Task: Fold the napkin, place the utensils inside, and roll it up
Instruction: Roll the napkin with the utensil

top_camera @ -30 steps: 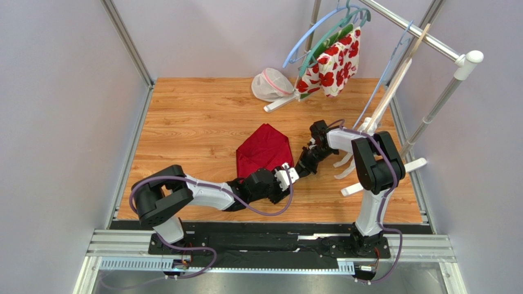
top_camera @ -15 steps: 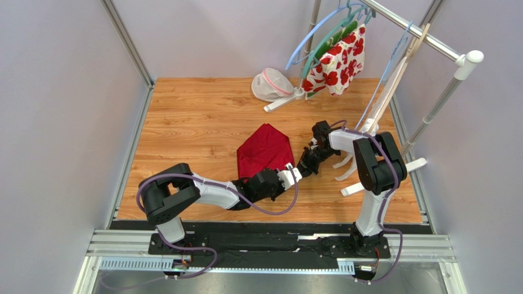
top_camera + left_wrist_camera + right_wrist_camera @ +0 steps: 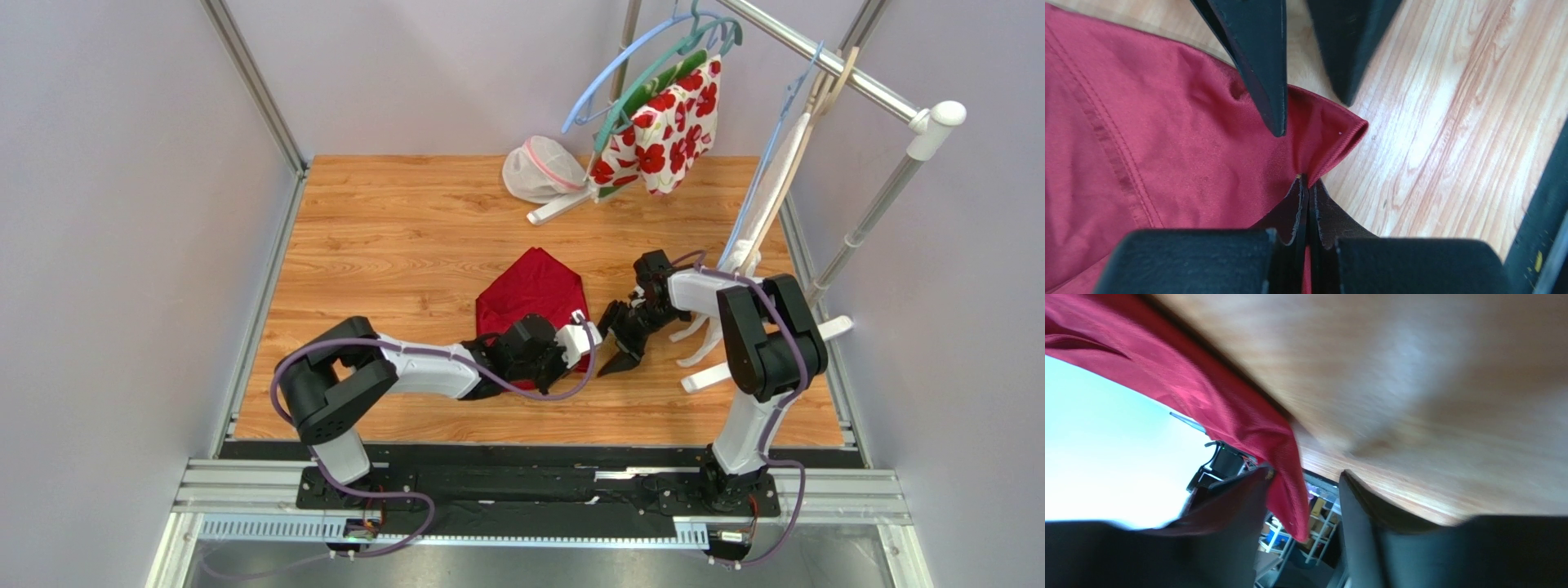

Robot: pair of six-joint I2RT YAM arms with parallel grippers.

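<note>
The dark red napkin (image 3: 530,294) lies partly folded on the wooden table. My left gripper (image 3: 581,338) is at its near right corner and is shut on that corner (image 3: 1308,181); red fabric (image 3: 1168,141) is pinched between the closed pads. My right gripper (image 3: 613,355) hovers just beyond that corner, open. Its two black fingers (image 3: 1260,55) point down at the corner in the left wrist view. In the right wrist view the napkin's corner (image 3: 1290,496) hangs loose between the spread fingers of the right gripper (image 3: 1303,478), touching the left one only. The utensils are out of view.
A clothes rack with coloured hangers and a white cloth with red flowers (image 3: 662,123) stands at the back right. A white mesh bag (image 3: 540,169) lies by its foot. The rack's white feet (image 3: 705,333) sit close to the right arm.
My left gripper has moved up to the napkin's corner and shut on it. My right gripper, shut on that corner before, has opened and let it go.
</note>
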